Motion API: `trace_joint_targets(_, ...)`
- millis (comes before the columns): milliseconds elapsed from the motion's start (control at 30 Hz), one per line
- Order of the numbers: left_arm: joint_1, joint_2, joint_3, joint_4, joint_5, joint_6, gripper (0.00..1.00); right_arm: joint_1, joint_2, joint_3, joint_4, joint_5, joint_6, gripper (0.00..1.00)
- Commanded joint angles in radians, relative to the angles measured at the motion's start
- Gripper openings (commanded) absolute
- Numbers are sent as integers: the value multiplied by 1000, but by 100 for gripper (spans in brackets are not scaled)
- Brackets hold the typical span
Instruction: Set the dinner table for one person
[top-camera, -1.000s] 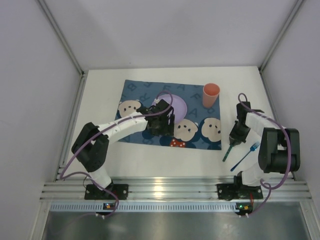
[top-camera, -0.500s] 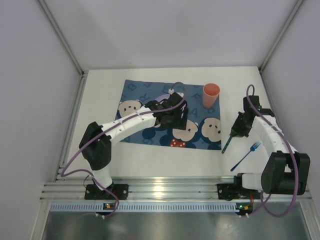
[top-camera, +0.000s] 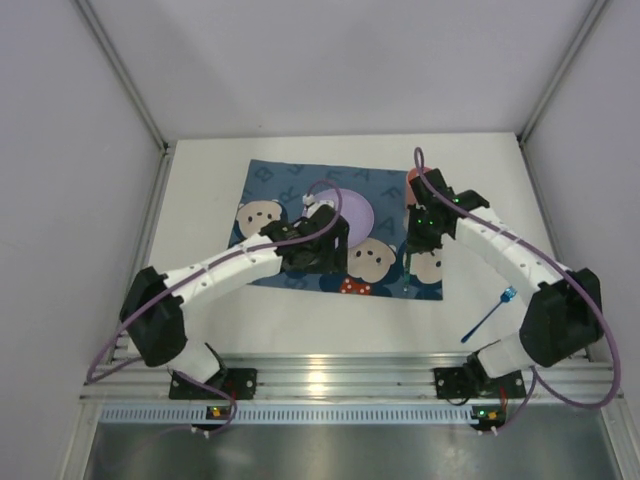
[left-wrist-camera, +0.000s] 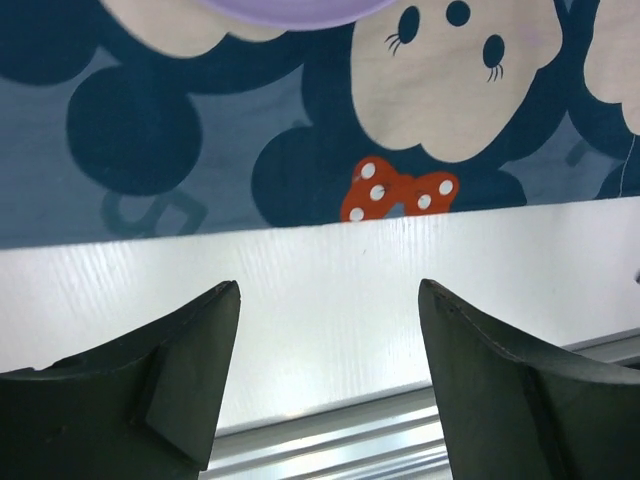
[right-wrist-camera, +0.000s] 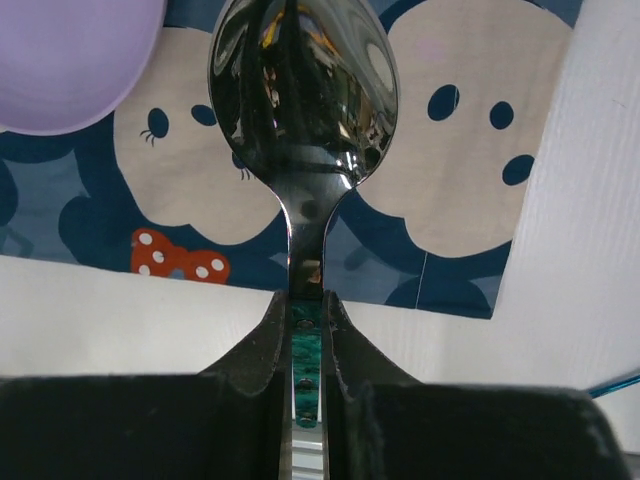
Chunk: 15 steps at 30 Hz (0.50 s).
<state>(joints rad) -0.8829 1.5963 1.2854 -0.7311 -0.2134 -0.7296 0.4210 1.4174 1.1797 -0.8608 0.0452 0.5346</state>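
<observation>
Right end effector (right-wrist-camera: 305, 305): we gripped spoon (right-wrist-camera: 300, 90) by its slim handle, above placemat (top-camera: 290, 185) | left end effector (left-wrist-camera: 330, 290): wide, empty | table (top-camera: 200, 185): beneath both arms; we judged it rigid, heavy, nothing to grasp.

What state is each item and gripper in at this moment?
Left gripper: open, empty, above the placemat.
Right gripper: shut on the spoon by its handle.
Spoon: held, bowl over the placemat's right side.
Fork: lying on the table, right of the placemat, untouched.
Plate: flat on the placemat.
Cup: at the placemat's far right corner, mostly hidden by the right arm.
Placemat: spread flat on the table.
</observation>
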Motion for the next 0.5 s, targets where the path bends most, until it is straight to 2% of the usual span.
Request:
trace_joint_targets(0,4,-165,-81,-27,-66,-91,77,25,90,67,31,48,-18,0)
trace_joint_targets(233,4,-389,-231,-88,-121,-195,78,27,337,195,55,50,-50,0)
trace_joint_targets(467,2,-476,-279,-154,-165,-238,78,28,486,328,57,58,-64,0)
